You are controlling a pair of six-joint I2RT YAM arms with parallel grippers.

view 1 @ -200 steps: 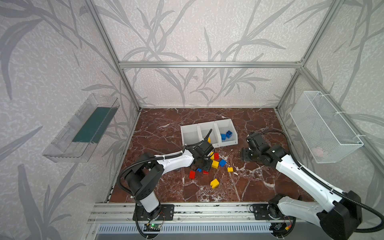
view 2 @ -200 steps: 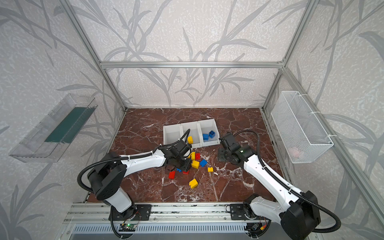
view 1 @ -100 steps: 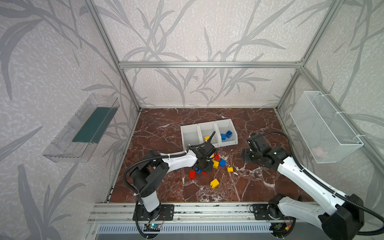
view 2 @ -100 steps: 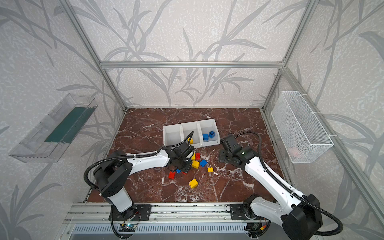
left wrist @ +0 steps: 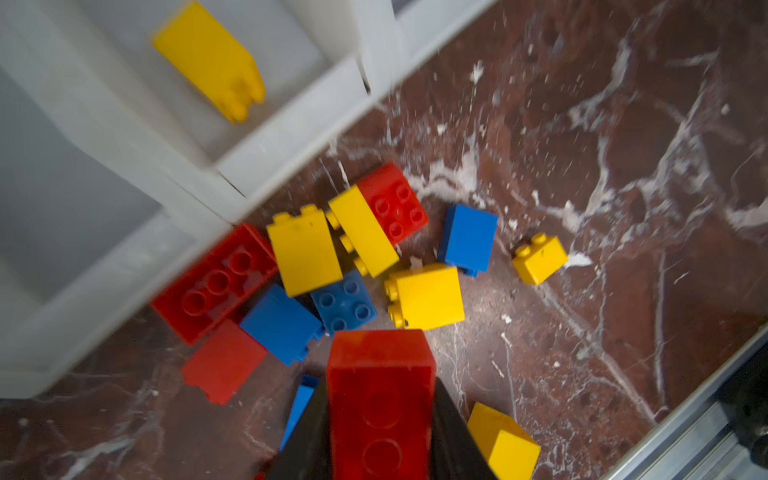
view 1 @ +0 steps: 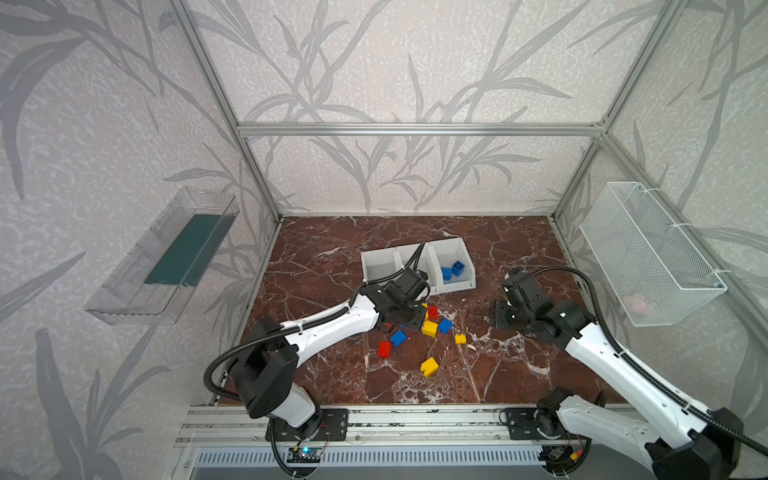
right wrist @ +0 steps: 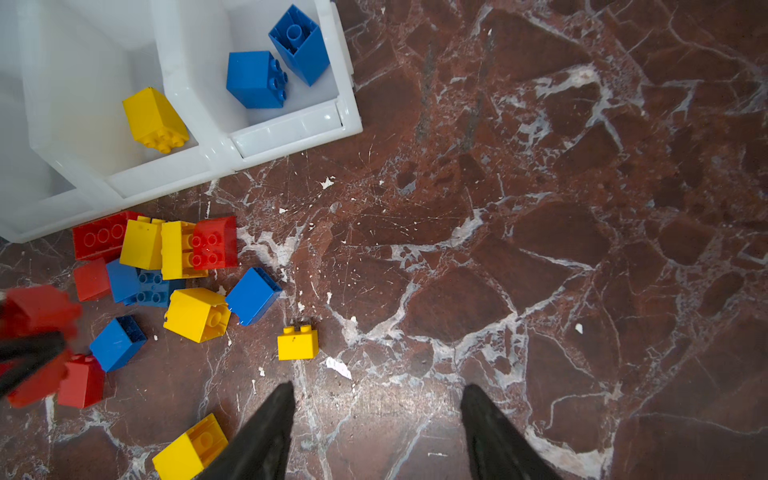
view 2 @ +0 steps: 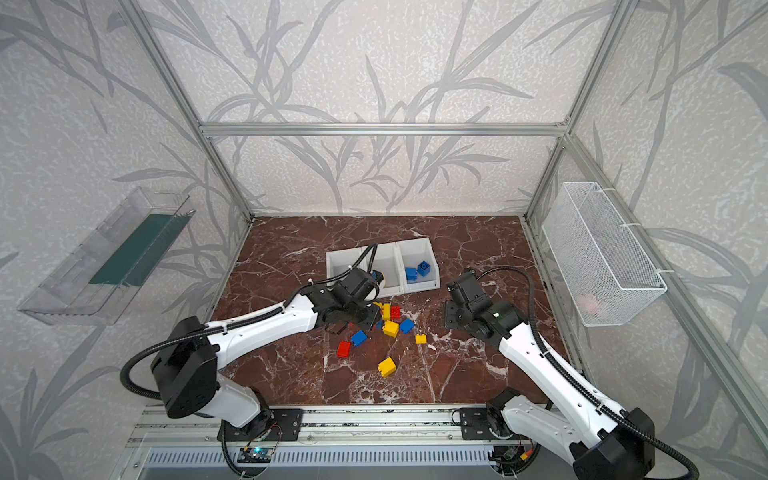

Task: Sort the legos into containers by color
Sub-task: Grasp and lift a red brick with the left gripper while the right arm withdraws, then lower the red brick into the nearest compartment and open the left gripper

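The brown marbled worktop [view 1: 332,257] carries the containers [view 1: 457,286], three white open bins joined in a row with low sloped fronts. Sorting looks barely begun. The end bin holds two blue bricks [right wrist: 255,79], the middle bin holds one yellow brick [right wrist: 156,120], and the bin at the other end shows nothing in it.

Most of the legos are unsorted. A loose pile [right wrist: 174,270] of about a dozen lies just before the containers' fronts, with red, yellow and blue mixed and touching. A long red brick [left wrist: 216,282] lies right against the front walls with its hollow underside up. A few strays lie farther out from the containers, among them a small yellow brick [right wrist: 298,341].

The bricks are chunky, glossy and solid-coloured. Some stand studs up and others lie tipped on their sides.

The left pincer [left wrist: 380,399] is clamped on a red brick [left wrist: 380,365], held above the pile's outer edge, close to the containers. By my judgement it is bound for the bare bin. The right pincer [right wrist: 378,388] stands spread and holds nothing, over bare marble off past the containers' blue end.
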